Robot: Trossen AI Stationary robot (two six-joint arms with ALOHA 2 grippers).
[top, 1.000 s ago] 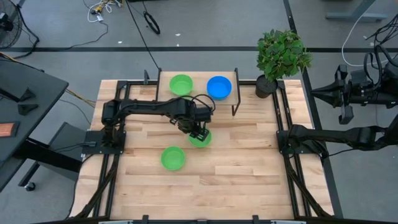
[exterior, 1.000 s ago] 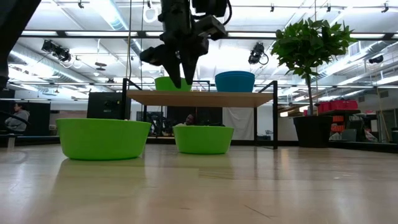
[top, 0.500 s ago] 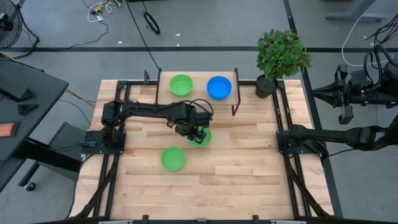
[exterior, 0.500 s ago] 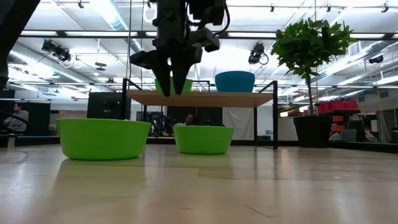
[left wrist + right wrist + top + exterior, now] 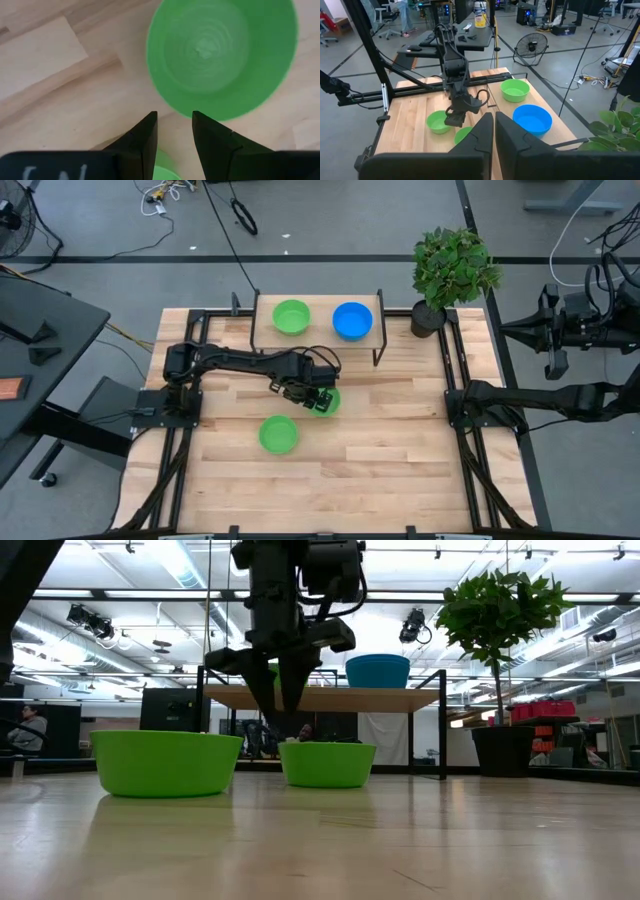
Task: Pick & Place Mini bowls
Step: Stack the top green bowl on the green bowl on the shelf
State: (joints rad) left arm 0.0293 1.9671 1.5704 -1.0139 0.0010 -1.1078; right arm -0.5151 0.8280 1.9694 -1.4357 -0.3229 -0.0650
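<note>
Two green mini bowls stand on their bases on the table: one in the middle (image 5: 326, 401) (image 5: 327, 763) and one nearer the front (image 5: 278, 434) (image 5: 165, 762). A green bowl (image 5: 291, 316) and a blue bowl (image 5: 352, 320) stand on the raised shelf at the far edge. My left gripper (image 5: 313, 393) (image 5: 280, 700) hangs above the left rim of the middle bowl (image 5: 220, 55). It points down, narrowly open and empty (image 5: 174, 127). My right gripper (image 5: 510, 330) (image 5: 491, 122) waits shut, beyond the table's right edge.
A potted plant (image 5: 455, 268) stands at the table's far right corner. The shelf (image 5: 325, 697) on black posts spans the far middle. Bare wooden tabletop (image 5: 400, 450) lies to the right and near side of the bowls.
My left gripper has come down toward the middle green bowl, shifting slightly toward the table's left. The bowls have kept still.
</note>
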